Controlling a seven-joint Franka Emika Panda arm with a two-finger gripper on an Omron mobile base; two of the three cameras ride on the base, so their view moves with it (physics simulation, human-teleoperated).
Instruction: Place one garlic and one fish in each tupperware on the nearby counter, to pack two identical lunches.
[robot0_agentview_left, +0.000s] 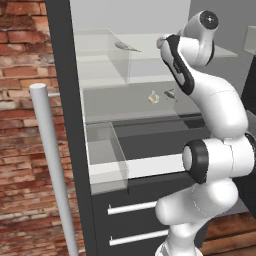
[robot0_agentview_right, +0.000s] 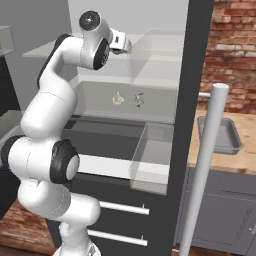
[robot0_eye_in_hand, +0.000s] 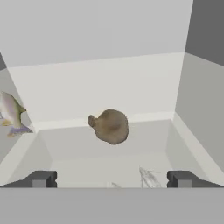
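Garlic (robot0_agentview_left: 154, 97) lies just beside a fish (robot0_agentview_left: 170, 93) on my open fridge's middle shelf (robot0_agentview_left: 115, 107); another fish (robot0_agentview_left: 126, 47) lies higher. My gripper (robot0_eye_in_hand: 111, 178) gapes empty. I read no labels.

cream garlic (robot0_agentview_left: 153, 97), silver-grey fish (robot0_agentview_left: 127, 47), perhaps brownish lump (robot0_eye_in_hand: 109, 126), red brick wall (robot0_agentview_left: 22, 75)

- The gripper (robot0_eye_in_hand: 112, 179) has its jaws spread wide at the mouth of an open fridge compartment, with a brown lump straight ahead.
- The brown lump (robot0_eye_in_hand: 110, 126) sits mid-shelf, in the way of a straight reach to the back wall.
- A fish (robot0_eye_in_hand: 12, 114) lies off to one side, near the wall there.
- On the shelf below, a garlic (robot0_agentview_left: 153, 97) and a second fish (robot0_agentview_left: 170, 93) lie close together.
- A clear door bin (robot0_agentview_right: 152, 157) and the door's long handle (robot0_agentview_right: 205, 165) crowd the door side.
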